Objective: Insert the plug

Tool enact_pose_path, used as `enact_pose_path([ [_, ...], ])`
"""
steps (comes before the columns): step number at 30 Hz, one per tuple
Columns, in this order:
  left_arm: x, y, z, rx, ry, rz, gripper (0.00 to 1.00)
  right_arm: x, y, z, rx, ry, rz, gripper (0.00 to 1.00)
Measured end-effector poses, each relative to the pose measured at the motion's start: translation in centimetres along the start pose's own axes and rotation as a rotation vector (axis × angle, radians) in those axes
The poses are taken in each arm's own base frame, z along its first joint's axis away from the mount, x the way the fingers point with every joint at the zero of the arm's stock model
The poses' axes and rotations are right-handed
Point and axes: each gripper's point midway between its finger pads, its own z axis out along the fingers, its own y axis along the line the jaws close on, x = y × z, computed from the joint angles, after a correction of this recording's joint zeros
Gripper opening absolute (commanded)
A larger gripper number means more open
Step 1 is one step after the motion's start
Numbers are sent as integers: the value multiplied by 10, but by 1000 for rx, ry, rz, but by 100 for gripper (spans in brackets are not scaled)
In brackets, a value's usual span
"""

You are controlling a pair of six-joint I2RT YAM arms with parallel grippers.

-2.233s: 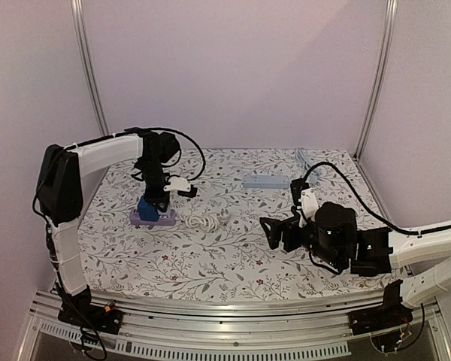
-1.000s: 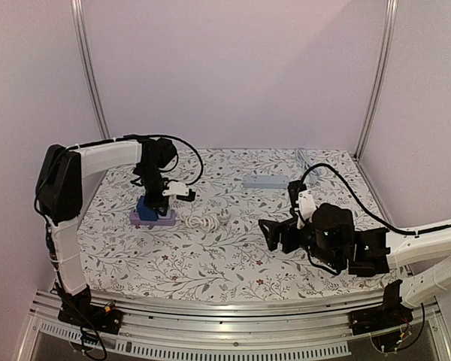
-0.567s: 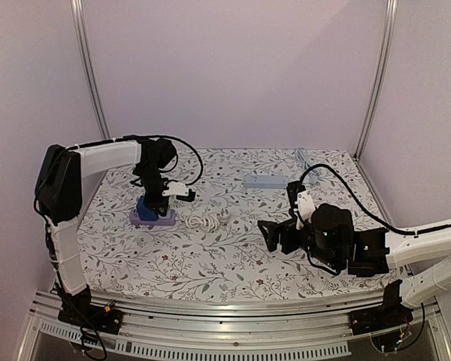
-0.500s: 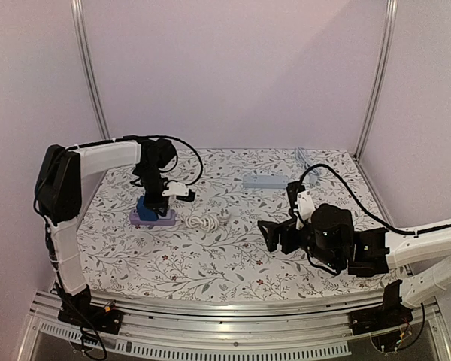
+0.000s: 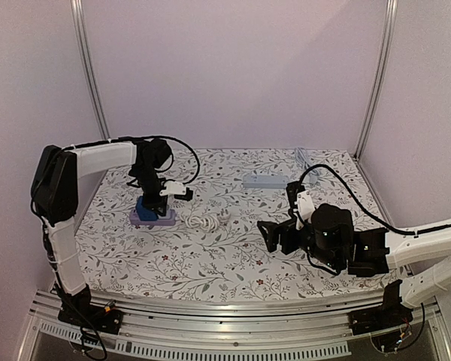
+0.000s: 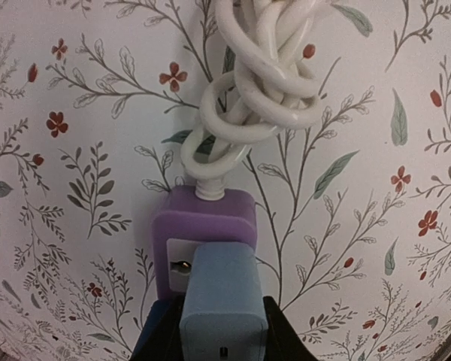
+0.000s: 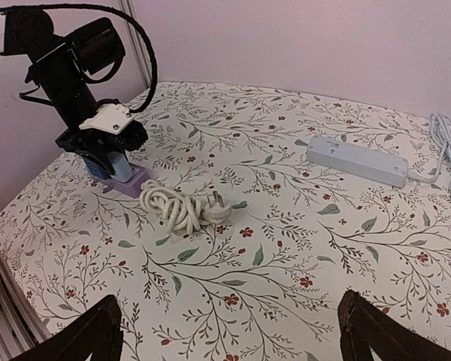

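Now grips the blue plug with the left gripper, one dark finger pressed on each side of it. Holds the plug upright, right on top of the purple socket block, touching it. Covers most of the block's white face, with one small hole peeping out at the side. Cannot tell how far in the plug sits. Rests the block flat on the flowery table cloth, over at the far left. Shows a white cord coming out of the block's end and bunched into a knotty coil just beside it, with a white plug head lying at the coil's other side. Hangs the right gripper well up over the middle of the cloth, fingers spread wide apart, nothing between them. Sits well apart from the block and the coil. Shows a long grey power strip lying flat near the back edge, and a pale cable in the far right corner.
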Motion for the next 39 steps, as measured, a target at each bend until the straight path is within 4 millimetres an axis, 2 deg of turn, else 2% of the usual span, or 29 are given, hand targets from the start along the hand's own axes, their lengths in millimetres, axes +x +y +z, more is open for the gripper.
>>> enact_pose_path([
  [22,2,-1,4,5,17,-4,0,0,0,0,-1,0,0,99],
  [27,5,-1,4,-45,4,2,0,0,0,0,0,1,-1,99],
  [39,5,3,6,-72,3,-10,0,12,2,7,-1,34,-20,99],
])
